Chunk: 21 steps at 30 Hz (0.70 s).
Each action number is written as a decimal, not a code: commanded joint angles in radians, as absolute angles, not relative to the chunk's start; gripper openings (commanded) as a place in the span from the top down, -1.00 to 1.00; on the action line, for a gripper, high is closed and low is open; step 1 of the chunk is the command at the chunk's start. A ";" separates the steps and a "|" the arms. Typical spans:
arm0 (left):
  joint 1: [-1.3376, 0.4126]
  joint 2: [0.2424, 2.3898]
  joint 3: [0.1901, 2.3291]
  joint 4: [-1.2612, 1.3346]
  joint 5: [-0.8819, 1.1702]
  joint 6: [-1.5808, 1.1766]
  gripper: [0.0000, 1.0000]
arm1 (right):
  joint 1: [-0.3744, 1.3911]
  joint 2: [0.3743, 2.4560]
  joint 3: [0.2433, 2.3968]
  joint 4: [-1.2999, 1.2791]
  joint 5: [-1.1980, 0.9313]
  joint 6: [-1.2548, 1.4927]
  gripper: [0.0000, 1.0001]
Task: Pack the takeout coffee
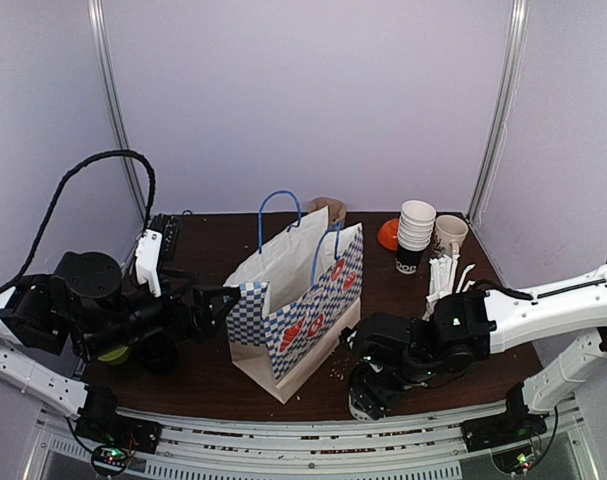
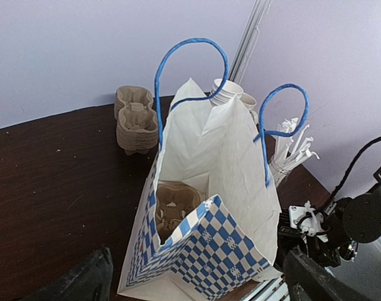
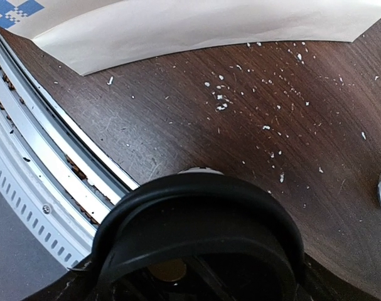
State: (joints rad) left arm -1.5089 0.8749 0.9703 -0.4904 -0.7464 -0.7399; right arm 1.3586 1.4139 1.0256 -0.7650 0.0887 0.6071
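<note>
The takeout coffee cup shows in the right wrist view as a dark round lid (image 3: 196, 216) that fills the lower frame, close to the table's front rail (image 3: 46, 163). My right gripper (image 1: 369, 392) points down over it near the front edge, and its fingers are hidden by the lid. The brown pulp carrier tray (image 2: 174, 207) lies at the bottom of the open blue-and-white checked bag (image 1: 298, 300). My left gripper (image 2: 199, 290) is open, its fingertips (image 2: 83, 282) spread wide just short of the bag's left end, with nothing between them.
A stack of spare pulp trays (image 2: 135, 122) sits behind the bag. Stacked paper cups (image 1: 416, 235), an orange object (image 1: 387, 235) and a glass of white wrapped straws (image 1: 443, 282) stand at the back right. White crumbs (image 3: 253, 94) dot the wood beside the bag.
</note>
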 commanded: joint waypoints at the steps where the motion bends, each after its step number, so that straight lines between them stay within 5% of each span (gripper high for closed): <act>1: -1.505 0.862 0.961 -0.483 -0.783 -0.746 -0.97 | 1.367 1.401 1.004 -0.763 0.087 0.609 -0.73; 21: -1.473 0.830 0.980 -0.519 -0.931 -0.720 -0.97 | 1.350 1.296 0.978 -0.828 0.192 0.608 -0.67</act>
State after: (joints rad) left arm -1.4895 0.8429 0.9760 -0.5488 -0.9016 -0.7315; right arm 1.3571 1.3102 1.0161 -0.8013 0.1482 0.6086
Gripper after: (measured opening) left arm 0.984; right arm 0.899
